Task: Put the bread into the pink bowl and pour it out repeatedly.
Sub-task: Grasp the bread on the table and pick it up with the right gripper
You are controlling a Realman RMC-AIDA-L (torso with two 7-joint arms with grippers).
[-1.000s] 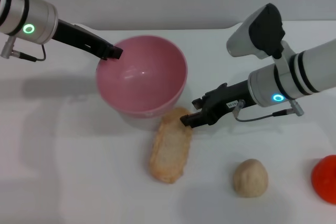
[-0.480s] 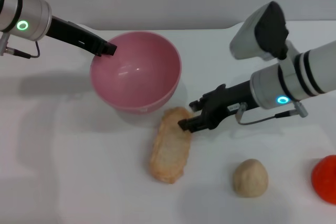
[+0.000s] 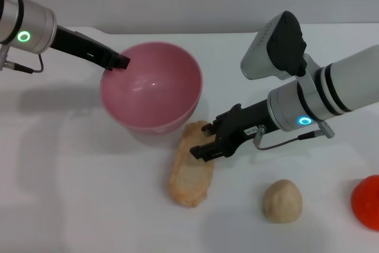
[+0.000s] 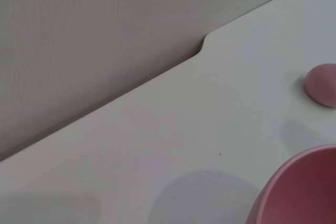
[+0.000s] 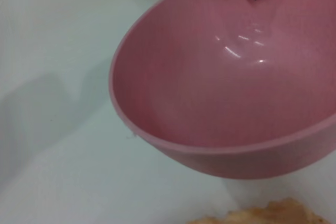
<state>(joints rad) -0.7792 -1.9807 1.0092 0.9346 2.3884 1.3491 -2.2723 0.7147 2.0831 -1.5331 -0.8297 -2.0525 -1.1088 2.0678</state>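
1. My left gripper (image 3: pixel 118 62) is clamped on the far-left rim of the pink bowl (image 3: pixel 151 87), holding it tilted, its mouth open toward me.
2. My right gripper (image 3: pixel 200 150) sits low over the bread (image 3: pixel 190 170), fingers apart, tips at the loaf's upper end.
3. The bread lies flat on the table (image 3: pixel 89 205), just below the bowl.
4. A round potato (image 3: pixel 282 201) rests to the right gripper's right.
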